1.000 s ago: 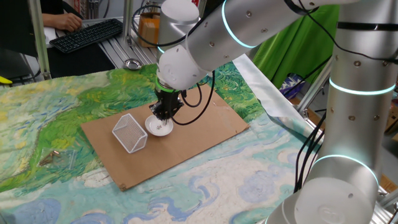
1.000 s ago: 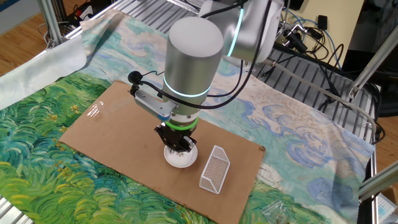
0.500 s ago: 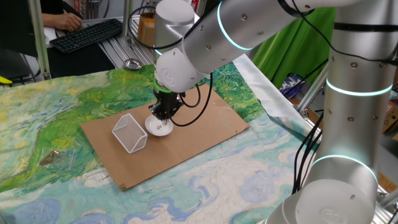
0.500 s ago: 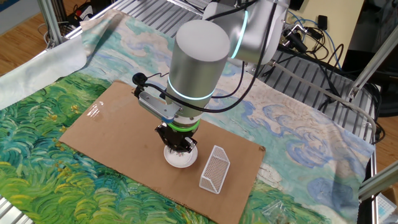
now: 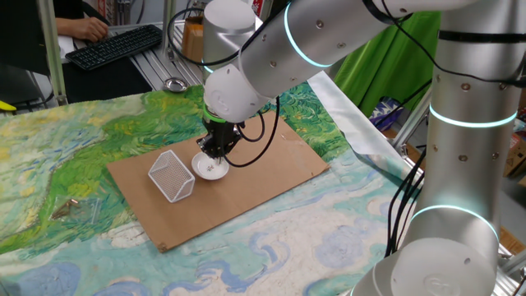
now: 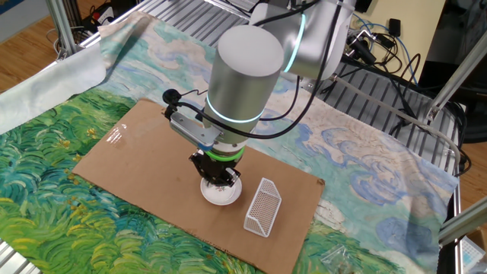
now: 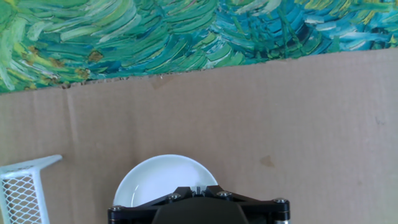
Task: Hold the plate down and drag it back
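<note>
The small white plate (image 5: 210, 168) lies on a brown cardboard sheet (image 5: 275, 164), beside a wire-mesh basket. It also shows in the other fixed view (image 6: 221, 193) and at the bottom of the hand view (image 7: 158, 177). My gripper (image 5: 212, 154) stands upright over the plate with its fingers drawn together, tips down on the plate's inside near its far edge. In the other fixed view the gripper (image 6: 218, 180) covers the plate's far part. In the hand view the black gripper body (image 7: 198, 205) hides the fingertips and the plate's near half.
A white wire-mesh basket (image 5: 172, 175) lies on its side just left of the plate, also seen in the other fixed view (image 6: 262, 206). A small metal bowl (image 5: 175, 84) and a keyboard (image 5: 115, 45) sit at the back. The painted cloth (image 6: 46, 190) surrounds the cardboard.
The arm's upper links have shifted slightly. The gripper tips and the plate stay at the same spot on the cardboard.
</note>
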